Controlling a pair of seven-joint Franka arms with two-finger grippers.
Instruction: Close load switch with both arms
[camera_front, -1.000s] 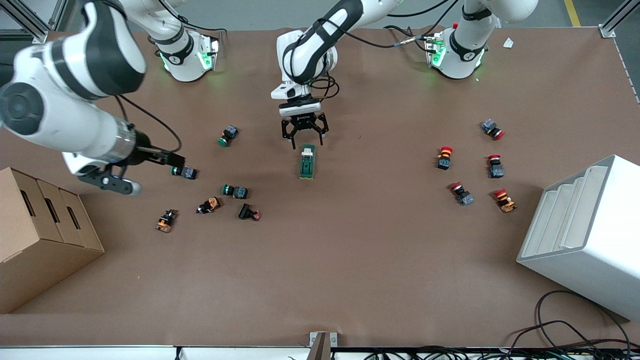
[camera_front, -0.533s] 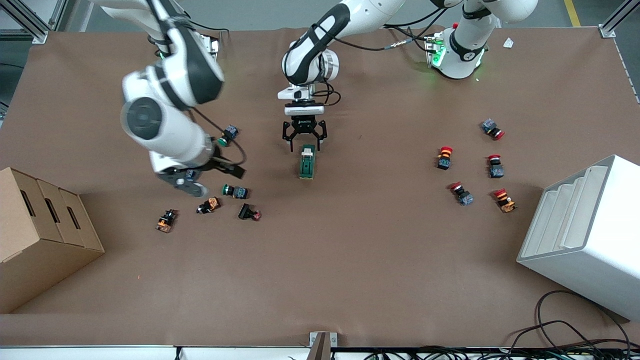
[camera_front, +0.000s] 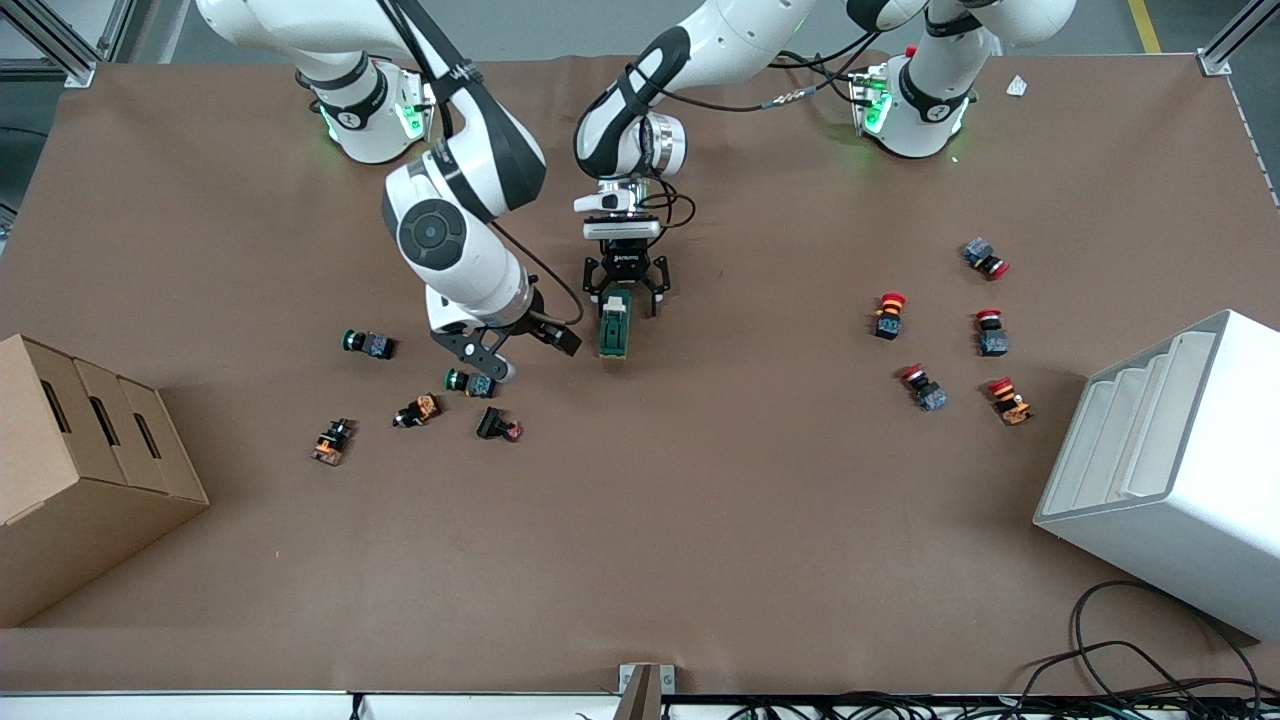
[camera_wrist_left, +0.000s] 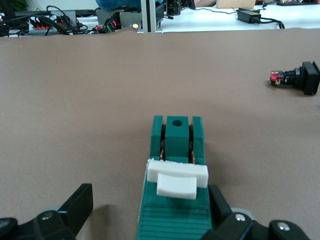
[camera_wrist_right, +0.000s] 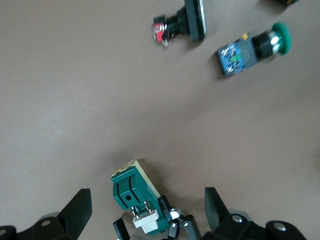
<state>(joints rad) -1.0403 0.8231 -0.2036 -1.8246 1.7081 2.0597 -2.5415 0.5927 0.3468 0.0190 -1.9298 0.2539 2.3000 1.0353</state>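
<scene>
Front view: the load switch (camera_front: 614, 326) lies mid-table. The left gripper (camera_front: 627, 296), jaws apart, straddles its white-lever end. The right gripper (camera_front: 520, 350) hovers beside the switch, toward the right arm's end. Red-capped buttons (camera_front: 888, 315) lie well apart from the switch toward the left arm's end.

Left wrist view: the switch (camera_wrist_left: 175, 185) sits between spread fingers (camera_wrist_left: 75, 207).

Right wrist view: jaws apart, switch (camera_wrist_right: 137, 197) between; a black button (camera_wrist_right: 181, 25) near. No writing is legible.
</scene>
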